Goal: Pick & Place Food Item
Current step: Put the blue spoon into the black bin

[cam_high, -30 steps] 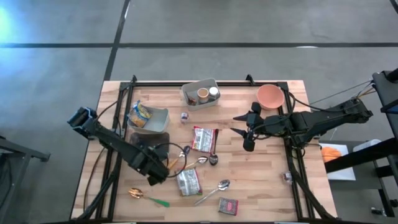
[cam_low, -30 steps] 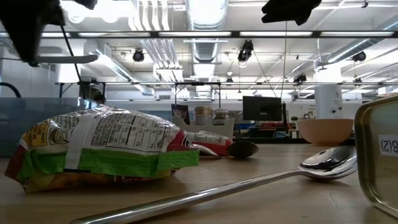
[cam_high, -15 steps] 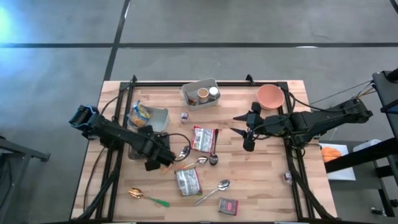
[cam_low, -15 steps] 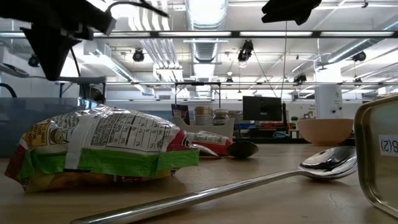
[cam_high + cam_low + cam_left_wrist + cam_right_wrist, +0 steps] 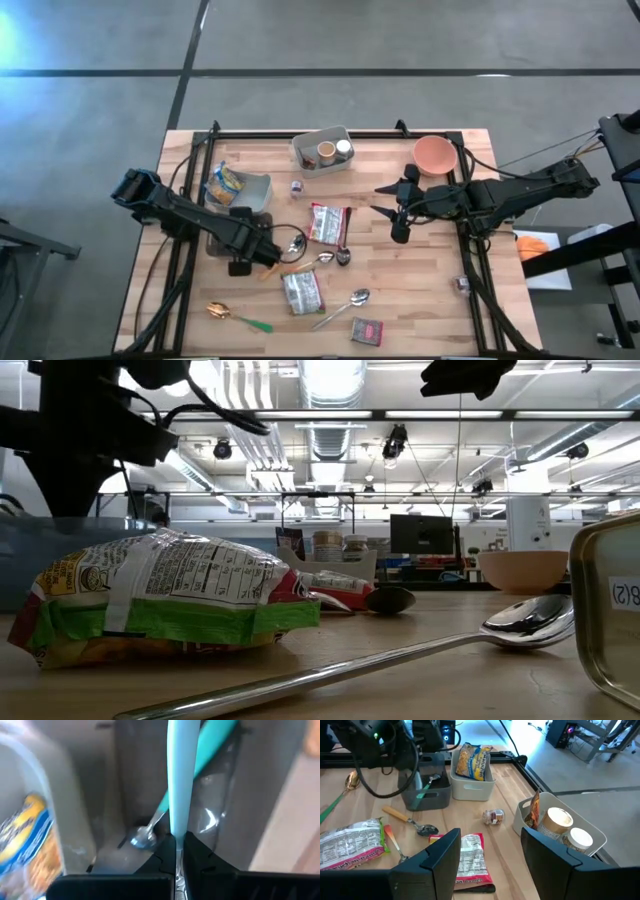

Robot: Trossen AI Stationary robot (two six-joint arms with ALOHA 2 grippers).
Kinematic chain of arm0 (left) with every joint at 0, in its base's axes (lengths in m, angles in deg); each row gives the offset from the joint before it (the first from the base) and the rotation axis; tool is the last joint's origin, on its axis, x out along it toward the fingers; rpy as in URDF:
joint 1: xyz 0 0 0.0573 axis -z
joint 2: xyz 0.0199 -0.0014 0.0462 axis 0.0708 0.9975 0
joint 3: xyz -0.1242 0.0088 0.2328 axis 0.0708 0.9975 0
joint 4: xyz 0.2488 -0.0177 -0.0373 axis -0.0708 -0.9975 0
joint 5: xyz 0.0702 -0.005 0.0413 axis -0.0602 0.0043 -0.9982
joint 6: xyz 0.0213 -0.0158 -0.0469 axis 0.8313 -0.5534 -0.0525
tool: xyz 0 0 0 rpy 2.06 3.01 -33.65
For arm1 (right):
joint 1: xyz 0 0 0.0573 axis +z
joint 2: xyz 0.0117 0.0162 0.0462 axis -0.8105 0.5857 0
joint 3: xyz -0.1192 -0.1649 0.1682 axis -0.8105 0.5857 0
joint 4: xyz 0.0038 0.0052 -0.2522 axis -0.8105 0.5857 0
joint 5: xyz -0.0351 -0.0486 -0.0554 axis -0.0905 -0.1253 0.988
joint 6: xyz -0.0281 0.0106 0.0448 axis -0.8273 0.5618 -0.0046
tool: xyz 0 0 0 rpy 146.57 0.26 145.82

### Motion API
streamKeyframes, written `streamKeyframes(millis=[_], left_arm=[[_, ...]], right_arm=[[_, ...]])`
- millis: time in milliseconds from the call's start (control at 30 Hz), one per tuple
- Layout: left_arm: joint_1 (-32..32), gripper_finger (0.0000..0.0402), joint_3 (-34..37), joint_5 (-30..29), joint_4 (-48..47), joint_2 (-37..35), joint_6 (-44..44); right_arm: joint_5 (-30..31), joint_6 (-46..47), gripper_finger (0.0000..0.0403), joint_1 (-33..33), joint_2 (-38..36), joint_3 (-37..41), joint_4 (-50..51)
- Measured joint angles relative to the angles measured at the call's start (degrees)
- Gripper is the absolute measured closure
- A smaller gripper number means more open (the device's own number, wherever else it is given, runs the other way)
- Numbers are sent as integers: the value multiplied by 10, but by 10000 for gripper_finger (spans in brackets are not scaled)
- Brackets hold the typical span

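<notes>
The left tool (image 5: 177, 852) is clenched on a thin pale blue handle (image 5: 180, 775) and points down into the dark bin (image 5: 437, 800). A spoon (image 5: 145, 836) with a teal handle lies inside that bin.

Just beside it stands the pale bin (image 5: 470, 787), which holds an upright yellow and blue snack bag (image 5: 474, 761).

At the far edge of the surface (image 5: 430, 290), the white bin (image 5: 322, 150) holds a brown-topped cup (image 5: 559, 821), a white-lidded jar (image 5: 580, 839) and a thin packet (image 5: 535, 810) standing against its wall. A small jar (image 5: 493, 816) lies on its side between the white and pale bins.

The pink bowl (image 5: 434, 153) stands near the right arm; it is empty.

Two food packets lie flat on the surface, in no container: a red one (image 5: 328, 222) in the middle and a green-banded one (image 5: 302, 292) nearer the front, with loose spoons around them. A tin (image 5: 367, 331) lies at the front edge.

The right tool (image 5: 380, 200) hangs above the surface beside the bowl, fingers apart, gripping nothing.
</notes>
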Motion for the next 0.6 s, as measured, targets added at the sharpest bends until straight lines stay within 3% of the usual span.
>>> streamKeyframes(millis=[133,600], left_arm=[[-2,397,4,12,25,0,41],[-33,397,65,51,121,0,67]], right_arm=[[0,0,195,0,0,0,0],[0,0,195,0,0,0,0]])
